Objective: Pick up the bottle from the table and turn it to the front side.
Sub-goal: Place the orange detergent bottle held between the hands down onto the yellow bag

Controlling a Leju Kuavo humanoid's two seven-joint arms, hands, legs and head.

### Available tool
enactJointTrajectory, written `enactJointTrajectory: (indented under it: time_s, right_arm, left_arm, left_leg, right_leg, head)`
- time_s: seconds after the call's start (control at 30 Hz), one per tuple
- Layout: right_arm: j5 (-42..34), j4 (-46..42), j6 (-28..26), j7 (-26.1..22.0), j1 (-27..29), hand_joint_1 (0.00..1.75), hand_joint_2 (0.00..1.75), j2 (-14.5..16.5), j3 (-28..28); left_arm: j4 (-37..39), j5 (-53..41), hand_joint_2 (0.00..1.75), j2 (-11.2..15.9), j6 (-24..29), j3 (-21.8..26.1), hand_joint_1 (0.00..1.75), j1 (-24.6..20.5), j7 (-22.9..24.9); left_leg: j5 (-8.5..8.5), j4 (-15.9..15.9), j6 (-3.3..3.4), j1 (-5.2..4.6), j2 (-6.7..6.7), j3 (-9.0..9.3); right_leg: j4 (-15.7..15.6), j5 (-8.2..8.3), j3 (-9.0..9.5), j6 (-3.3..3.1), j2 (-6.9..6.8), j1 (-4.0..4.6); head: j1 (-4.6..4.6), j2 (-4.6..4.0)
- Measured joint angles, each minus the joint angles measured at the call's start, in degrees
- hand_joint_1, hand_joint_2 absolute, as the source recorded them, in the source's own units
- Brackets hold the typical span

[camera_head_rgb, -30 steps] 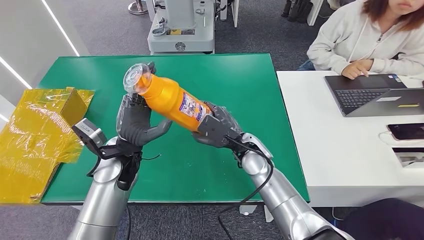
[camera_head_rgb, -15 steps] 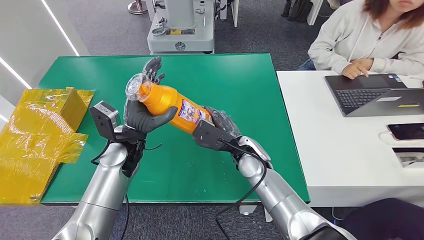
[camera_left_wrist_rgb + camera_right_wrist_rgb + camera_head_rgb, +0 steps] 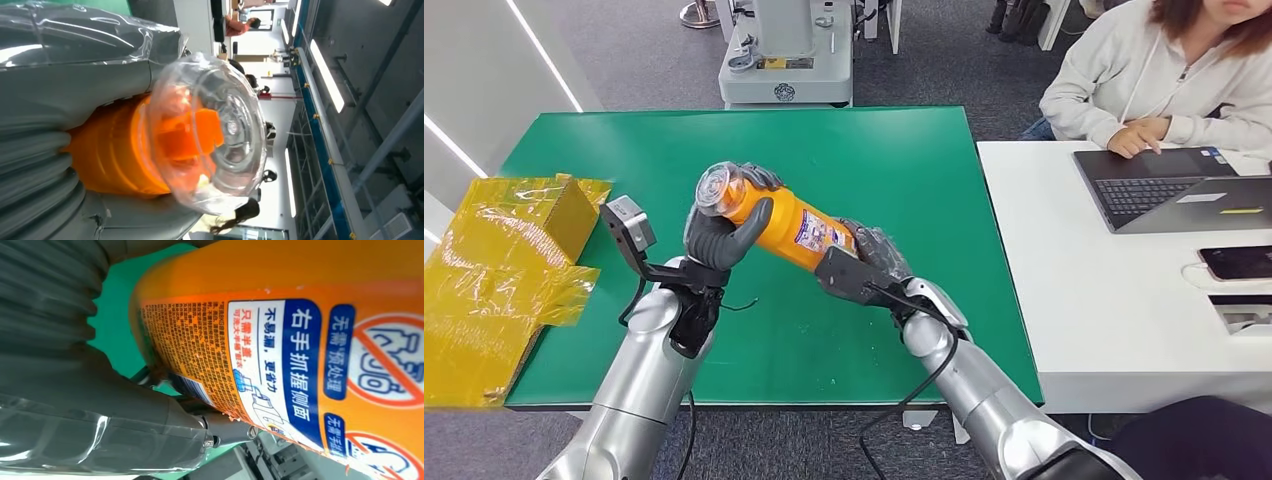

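Observation:
An orange bottle [image 3: 782, 222] with a clear cap [image 3: 720, 189] hangs tilted above the green table [image 3: 904, 160], cap end up and to the left. My left hand [image 3: 722, 233] grips its neck just below the cap. My right hand [image 3: 860, 266] holds its lower end from beneath. The left wrist view looks straight at the clear cap [image 3: 215, 140] and the orange neck [image 3: 117, 150] between my fingers [image 3: 75, 85]. In the right wrist view the bottle's white and blue label [image 3: 295, 370] with printed text lies close against my right hand [image 3: 75, 410].
A yellow wrapped box [image 3: 504, 270] lies at the table's left edge. A white desk [image 3: 1104, 300] with a laptop [image 3: 1169, 195] and a phone [image 3: 1236, 262] adjoins on the right, where a person [image 3: 1164, 75] sits typing. A grey machine [image 3: 786, 50] stands behind the table.
My left hand has closed around the bottle's neck; its fingers were spread behind the cap before. The bottle has shifted slightly right and lower, with both arms following.

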Motion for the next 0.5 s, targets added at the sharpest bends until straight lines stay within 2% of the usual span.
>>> enactJointTrajectory:
  time_s: [0.23,0.27,0.3,0.37,0.4,0.43,0.5]
  right_arm:
    - [0.3,0.3,0.0,-0.1,0.1,1.75,1.75,-0.6,-0.4]
    - [0.4,0.3,0.0,-0.1,0.3,1.60,1.75,-0.7,-0.5]
    - [0.6,0.3,-0.1,-0.1,0.4,1.34,1.75,-0.8,-0.7]
    - [0.9,0.3,-0.1,-0.2,0.8,0.49,1.75,-1.0,-1.1]
    - [1.1,0.3,-0.1,-0.2,1.1,0.20,1.75,-1.2,-1.3]
    - [1.3,0.2,-0.1,-0.3,1.3,0.02,1.75,-1.3,-1.5]
    - [1.6,-0.1,-0.1,-0.6,1.9,0.00,1.75,-1.6,-1.8]
  left_arm:
    - [0.9,0.4,1.75,0.1,-1.1,-0.3,1.75,0.1,-0.2]
    - [1.1,0.2,1.75,0.1,-1.2,-0.4,1.75,0.1,-0.3]
    - [1.4,-0.2,1.75,0.1,-1.2,-0.5,1.75,0.1,-0.5]
    - [2.0,-1.1,1.75,0.2,-1.2,-0.8,1.75,0.1,-1.2]
    - [2.3,-1.6,1.75,0.3,-1.2,-0.9,1.75,0.1,-1.5]
    - [2.6,-2.1,1.75,0.3,-1.0,-0.9,1.75,0.1,-1.9]
    - [3.1,-3.8,1.75,0.6,0.1,-1.0,1.75,0.0,-2.6]
  left_leg:
    - [0.00,0.0,0.00,0.00,0.01,0.00]
    - [0.00,0.0,0.00,0.00,0.01,0.00]
    - [0.00,0.0,0.00,0.00,0.01,0.00]
    - [0.00,0.0,0.00,0.00,0.01,0.00]
    - [0.00,0.0,0.00,0.00,0.01,0.00]
    - [0.00,0.0,0.00,0.00,0.02,0.00]
    - [0.00,0.0,0.00,0.00,0.02,0.00]
  right_leg:
    - [0.0,0.00,-0.01,0.00,0.02,0.00]
    - [0.0,0.00,-0.01,0.00,0.02,0.00]
    - [0.0,0.00,-0.01,0.00,0.02,0.00]
    - [0.0,0.00,-0.01,0.00,0.02,0.00]
    - [0.0,0.00,-0.01,0.00,0.02,0.00]
    - [0.0,0.00,-0.01,0.00,0.02,0.00]
    - [0.0,0.00,-0.01,0.00,0.02,0.00]
  head:
    - [-0.01,0.00]
    - [-0.01,0.00]
    - [-0.01,0.00]
    - [0.00,0.00]
    - [0.00,0.00]
    - [0.00,0.00]
    - [0.00,0.00]
